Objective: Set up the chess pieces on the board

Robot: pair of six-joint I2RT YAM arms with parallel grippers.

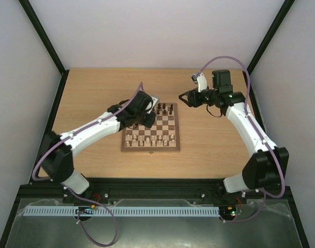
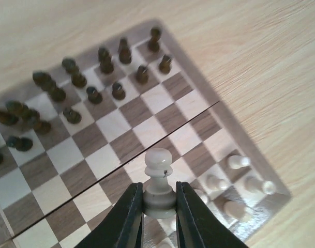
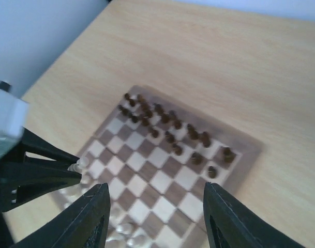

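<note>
**Left claw clamped on a cream pawn over the board; right claw apart, off the board**

1. Left gripper (image 2: 159, 206): reaches in from the board's (image 1: 165, 129) left side and sits over its far-left part. Both fingers (image 2: 131, 217) are pressed against the base of one cream pawn (image 2: 159, 178), which stands upright between them. In the left wrist view the pawn hangs over the squares near the seam (image 2: 110, 173) that crosses the middle of the board. Whether its base touches the board cannot be told.

2. Board: it lies flat on the tabletop (image 1: 95, 88), between the two arms, with its brown frame visible along every edge that is not covered by the left arm.

3. Dark pieces (image 1: 166, 109): they are grouped on the far rows of the board. On the right they stand in fairly even ranks. On the left, under the left arm, they look more crowded, and the blur prevents a count.

4. Cream pieces (image 1: 153, 139): they are gathered on the near rows of the board. The middle rows between the two colours are bare squares.

5. Right gripper (image 3: 156, 188): it hovers just beyond the board's far-right corner, above the tabletop. The fingers (image 3: 95, 212) are spread wide apart with nothing between them, and they touch neither the board nor any piece.
</note>
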